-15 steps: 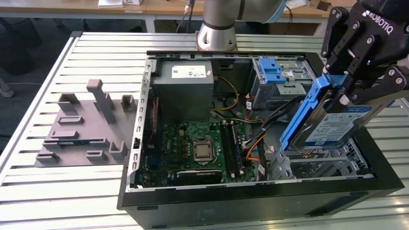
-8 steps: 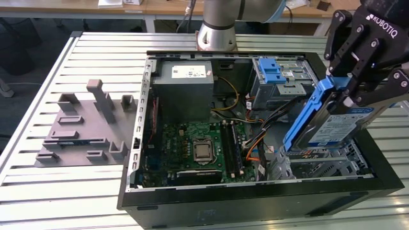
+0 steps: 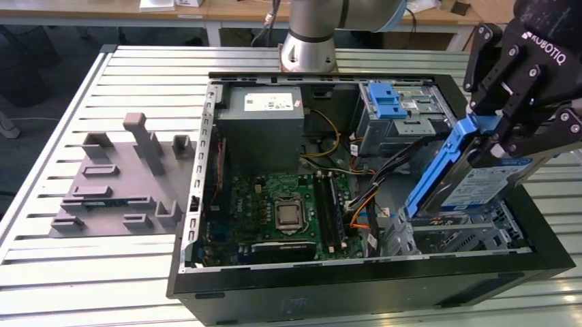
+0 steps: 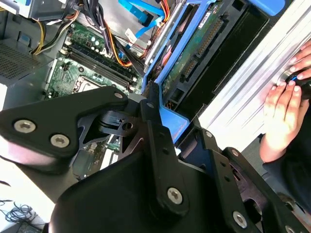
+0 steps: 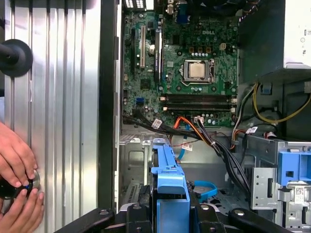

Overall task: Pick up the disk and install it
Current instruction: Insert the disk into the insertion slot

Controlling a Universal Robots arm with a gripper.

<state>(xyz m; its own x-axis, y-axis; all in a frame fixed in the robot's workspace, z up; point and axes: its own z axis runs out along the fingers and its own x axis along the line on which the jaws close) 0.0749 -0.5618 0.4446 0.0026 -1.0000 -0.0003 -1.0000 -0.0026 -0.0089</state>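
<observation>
Exterior view, right side: end effector [image 3: 509,139] clenched on the disk [image 3: 478,189], tilted over the drive cage [image 3: 454,240] in the computer case [image 3: 364,289].

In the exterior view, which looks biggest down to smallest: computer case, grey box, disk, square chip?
1. computer case
2. grey box and disk look alike; the raised disk may be nearer the camera
3. square chip

Pretty tight below the end effector [image 3: 506,139]: metal drive bay [image 3: 464,240] right underneath, cable bundle [image 5: 219,145] crowding just beside it, and someone's hands [image 5: 17,165] on the table [image 5: 63,111] past the case wall [image 5: 108,97]
</observation>
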